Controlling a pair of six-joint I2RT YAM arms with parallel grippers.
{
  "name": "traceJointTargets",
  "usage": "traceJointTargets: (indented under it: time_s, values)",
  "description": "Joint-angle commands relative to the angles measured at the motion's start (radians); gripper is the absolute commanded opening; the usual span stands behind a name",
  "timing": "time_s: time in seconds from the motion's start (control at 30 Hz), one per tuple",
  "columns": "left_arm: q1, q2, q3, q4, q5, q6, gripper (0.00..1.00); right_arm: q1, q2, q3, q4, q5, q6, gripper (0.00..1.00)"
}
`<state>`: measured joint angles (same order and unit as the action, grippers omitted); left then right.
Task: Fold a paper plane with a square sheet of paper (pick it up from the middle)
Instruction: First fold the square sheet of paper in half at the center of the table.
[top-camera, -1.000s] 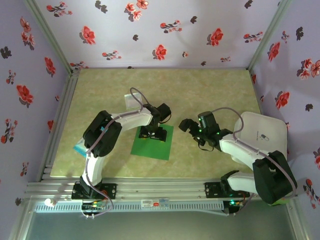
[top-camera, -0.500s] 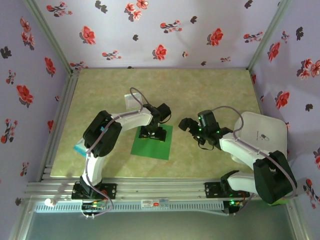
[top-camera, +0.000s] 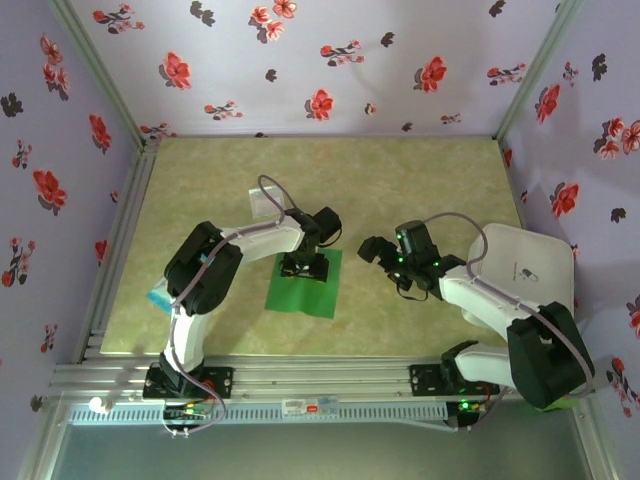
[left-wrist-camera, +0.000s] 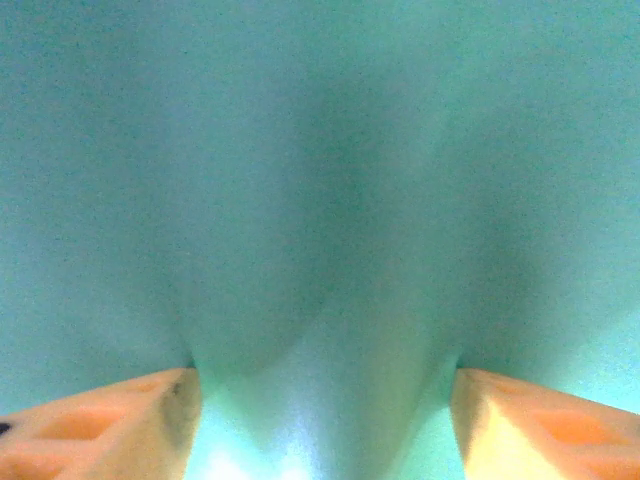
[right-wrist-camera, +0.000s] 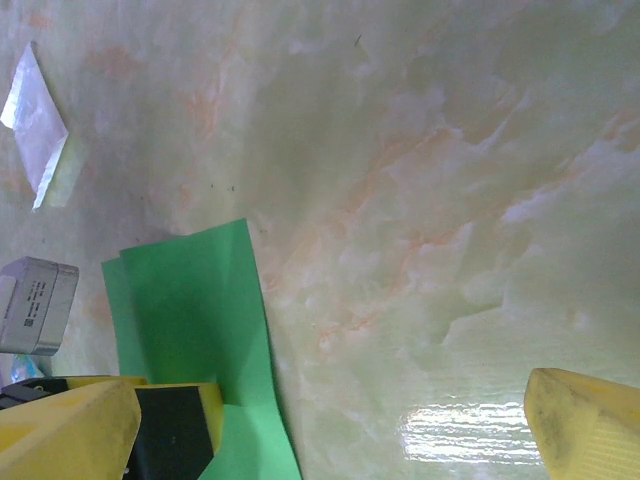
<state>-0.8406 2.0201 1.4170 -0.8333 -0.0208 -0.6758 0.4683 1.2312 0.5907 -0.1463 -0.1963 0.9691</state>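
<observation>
Step in hand: the pick-up of the sheet (top-camera: 300, 297) from its middle. No fold or crease shows in it, so the task is judged to be at its very start.
Sheet: lies on the table (top-camera: 420, 180), a little left of the middle and nearer the near edge than the far one, slightly askew to the edges.
Left gripper (top-camera: 305, 266): stands nose-down on the sheet, about its middle and a touch toward its far side. The jaws are partly apart. Both fingertips (left-wrist-camera: 110, 420) are on the paper with bare green between them. It has hold of nothing yet.
Paper between the fingertips: in the left wrist view it looks to rise in a soft hump. This is judged to be the beginning of a pinch, though blur leaves it uncertain.
Right gripper (top-camera: 370, 252): hovers near the middle of the table, just beside the sheet's right edge and apart from it. The jaws stand wide, with nothing in them.
Packet (top-camera: 265, 203): small and pale, lying toward the far-left corner from the sheet and apart from it. It is not concerned in this step.
Next move calls for: the left jaws to come together with the tips pressed down, so the paper gathers into a ridge and is caught, followed by a straight lift.
Risk: thin paper may slide under the tips rather than buckle, or crumple off-centre.
Right arm's part: judged to be waiting, ready to take an edge once the sheet is off the table.
</observation>
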Motion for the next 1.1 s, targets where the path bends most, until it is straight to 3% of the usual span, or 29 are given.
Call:
traceJointTargets:
  time_s: [0.0,0.23,0.73,0.93,1.07]
  values:
    - [-0.006,0.001,-0.029,0.039,-0.007,-0.007,0.63,-0.006,-0.008,0.042,-0.027,0.032,0.000,0.99]
    - [-0.006,-0.044,-0.031,0.053,-0.032,-0.002,0.46,-0.006,0.026,0.075,-0.038,0.032,0.018,0.99]
    - [-0.001,-0.155,-0.014,0.087,-0.033,0.010,0.40,-0.007,-0.022,0.096,-0.111,0.110,0.025,0.99]
    - [0.029,-0.226,-0.019,0.163,0.080,-0.030,0.39,-0.007,-0.114,0.073,-0.123,0.191,0.020,0.99]
    - [0.072,-0.310,-0.110,0.362,0.223,-0.121,0.38,-0.008,-0.180,0.052,-0.114,0.227,0.010,0.99]
